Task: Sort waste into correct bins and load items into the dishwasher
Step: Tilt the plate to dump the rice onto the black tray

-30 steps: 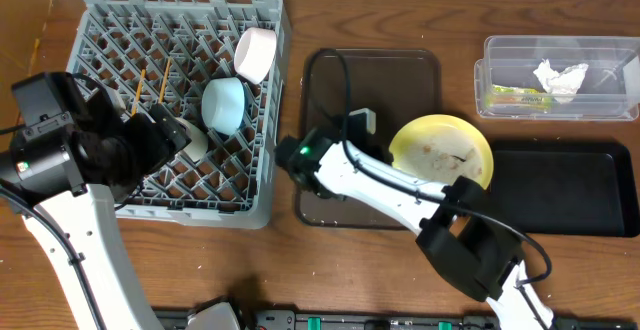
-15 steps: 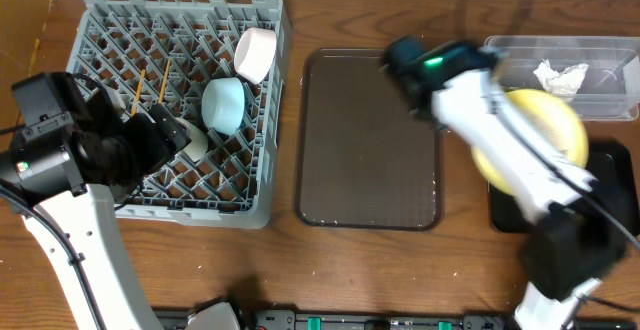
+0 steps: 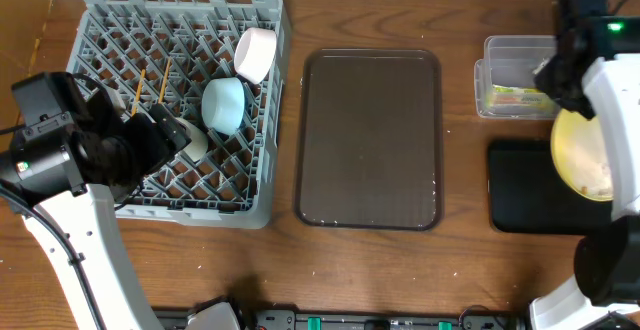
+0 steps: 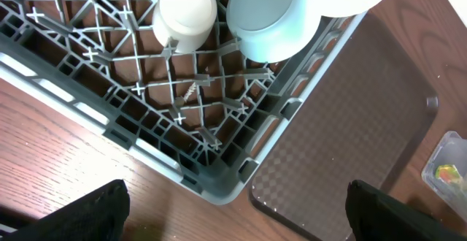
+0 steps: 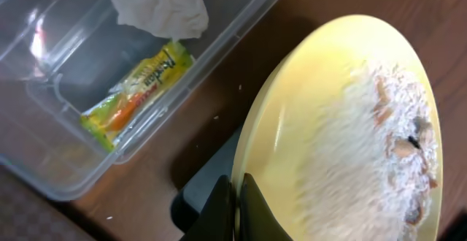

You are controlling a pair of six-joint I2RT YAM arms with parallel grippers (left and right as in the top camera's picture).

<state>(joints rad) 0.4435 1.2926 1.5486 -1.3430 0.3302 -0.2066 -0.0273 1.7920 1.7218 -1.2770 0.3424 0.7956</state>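
My right gripper [image 5: 239, 201] is shut on the rim of the yellow plate [image 5: 321, 102]. It holds the plate tilted over the black tray [image 5: 208, 179], with rice-like scraps [image 5: 379, 139] spread over the plate's face. The clear tub [image 5: 66, 58] beside it holds the white tissue [image 5: 164, 4] and the snack wrapper [image 5: 139, 91]. In the grey dish rack [image 3: 110, 30] sit the light blue bowl [image 3: 224, 105], the pinkish-white bowl [image 3: 255, 55], the cream cup [image 4: 187, 11] and the chopsticks [image 3: 150, 82]. My left gripper [image 4: 237, 197] hangs open and empty over the rack's near corner.
The dark brown serving tray [image 3: 368, 138] lies between the rack and the bins, with nothing on it. The right arm [image 3: 615, 90] covers much of the clear tub [image 3: 510, 70] and the black tray [image 3: 520, 185] from above. The table's right edge is close.
The right arm has swung the plate from above the brown tray to the far right, over the black tray by the clear tub. The left arm has not moved.
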